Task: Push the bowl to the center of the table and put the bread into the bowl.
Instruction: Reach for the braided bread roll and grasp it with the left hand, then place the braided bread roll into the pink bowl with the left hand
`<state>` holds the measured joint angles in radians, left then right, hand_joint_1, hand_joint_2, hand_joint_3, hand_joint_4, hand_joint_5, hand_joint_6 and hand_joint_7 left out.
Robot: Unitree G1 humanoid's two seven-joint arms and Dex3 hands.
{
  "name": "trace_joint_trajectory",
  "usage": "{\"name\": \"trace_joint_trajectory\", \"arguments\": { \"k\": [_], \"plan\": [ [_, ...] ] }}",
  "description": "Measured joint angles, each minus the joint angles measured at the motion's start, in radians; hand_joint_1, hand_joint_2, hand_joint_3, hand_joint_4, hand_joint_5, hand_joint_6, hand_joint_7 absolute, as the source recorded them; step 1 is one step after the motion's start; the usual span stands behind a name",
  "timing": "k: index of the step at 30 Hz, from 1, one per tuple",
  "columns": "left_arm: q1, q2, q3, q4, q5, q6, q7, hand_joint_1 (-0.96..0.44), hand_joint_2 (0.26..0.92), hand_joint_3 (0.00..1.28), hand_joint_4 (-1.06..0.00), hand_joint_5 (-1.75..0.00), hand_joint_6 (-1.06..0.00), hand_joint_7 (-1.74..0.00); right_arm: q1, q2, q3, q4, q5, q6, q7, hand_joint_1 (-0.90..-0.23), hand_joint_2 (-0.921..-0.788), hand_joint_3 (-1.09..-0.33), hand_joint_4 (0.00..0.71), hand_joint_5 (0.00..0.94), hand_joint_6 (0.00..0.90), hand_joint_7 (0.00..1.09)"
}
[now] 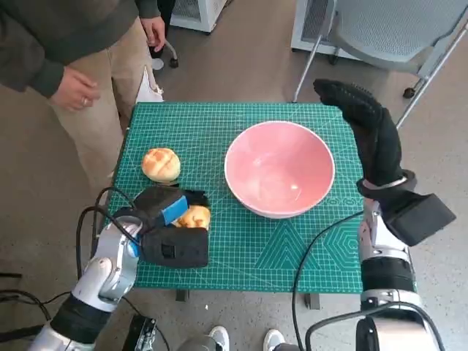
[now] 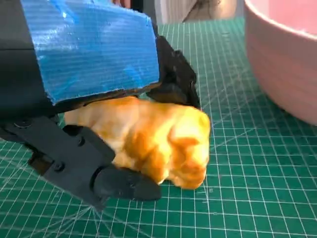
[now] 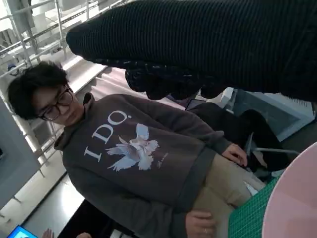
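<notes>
A pink bowl [image 1: 279,169] stands near the middle of the green cutting mat [image 1: 241,252], a bit to the right. Its wall [image 2: 285,69] shows in the left wrist view and its rim [image 3: 292,208] in the right wrist view. My left hand [image 1: 170,223] grips a golden bread roll [image 1: 194,216] at the mat's front left; the fingers [image 2: 119,183] wrap under and over the roll [image 2: 158,139], which touches the mat. A second round roll [image 1: 161,164] lies further back on the left. My gloved right hand [image 1: 369,128] is raised by the bowl's right side, fingers extended, holding nothing.
A person [image 1: 80,51] stands at the table's back left corner, also seen as a person [image 3: 133,158] in the right wrist view. A chair [image 1: 395,33] stands behind the table on the right. Cables hang by the front edge.
</notes>
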<state>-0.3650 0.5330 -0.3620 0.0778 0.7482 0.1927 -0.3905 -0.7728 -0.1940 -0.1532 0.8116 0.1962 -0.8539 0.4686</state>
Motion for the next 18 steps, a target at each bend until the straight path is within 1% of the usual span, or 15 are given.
{"name": "trace_joint_trajectory", "arguments": {
  "k": [1, 2, 3, 4, 7, 13, 18],
  "plan": [
    [0.0, 0.0, 0.0, 0.004, -0.001, -0.004, 0.003, 0.0, 0.649, 0.57, -0.63, -1.43, -0.69, -1.07, 0.0, 0.0, 0.0, 0.0, 0.0, 0.001, 0.0, -0.723, -0.921, -0.823, 0.193, 0.001, -0.001, 0.51],
    [0.0, 0.0, 0.0, 0.008, -0.001, -0.008, 0.005, 0.0, 0.658, 0.55, -0.63, -1.42, -0.68, -1.07, 0.0, 0.0, 0.0, 0.0, 0.0, 0.002, 0.0, -0.723, -0.921, -0.823, 0.193, 0.001, -0.001, 0.51],
    [0.0, 0.001, 0.001, 0.011, -0.002, -0.012, 0.008, 0.0, 0.696, 0.48, -0.65, -1.36, -0.67, -1.09, 0.0, 0.0, 0.0, 0.0, 0.0, 0.002, 0.0, -0.724, -0.921, -0.823, 0.193, 0.001, -0.001, 0.51],
    [0.0, 0.002, 0.002, 0.014, -0.004, -0.016, 0.01, 0.0, 0.72, 0.43, -0.66, -1.33, -0.67, -1.1, 0.0, 0.0, 0.0, 0.0, 0.0, 0.003, 0.0, -0.725, -0.921, -0.823, 0.193, 0.001, -0.001, 0.51],
    [-0.001, 0.003, 0.005, 0.018, -0.008, -0.022, 0.011, 0.0, 0.749, 0.38, -0.67, -1.3, -0.66, -1.09, 0.0, 0.0, 0.0, 0.0, 0.0, 0.004, 0.0, -0.726, -0.921, -0.824, 0.193, 0.001, -0.001, 0.51],
    [-0.001, 0.005, 0.011, 0.018, -0.021, -0.027, 0.008, 0.0, 0.759, 0.35, -0.68, -1.31, -0.69, -1.02, 0.0, 0.0, -0.001, 0.0, 0.0, 0.004, 0.0, -0.727, -0.921, -0.824, 0.193, 0.001, -0.001, 0.51],
    [-0.001, 0.009, 0.022, 0.012, -0.038, -0.029, -0.007, 0.0, 0.742, 0.37, -0.69, -1.35, -0.73, -0.94, 0.0, 0.0, -0.002, 0.001, 0.001, 0.004, 0.001, -0.726, -0.921, -0.824, 0.193, 0.0, -0.001, 0.51]
  ]
}}
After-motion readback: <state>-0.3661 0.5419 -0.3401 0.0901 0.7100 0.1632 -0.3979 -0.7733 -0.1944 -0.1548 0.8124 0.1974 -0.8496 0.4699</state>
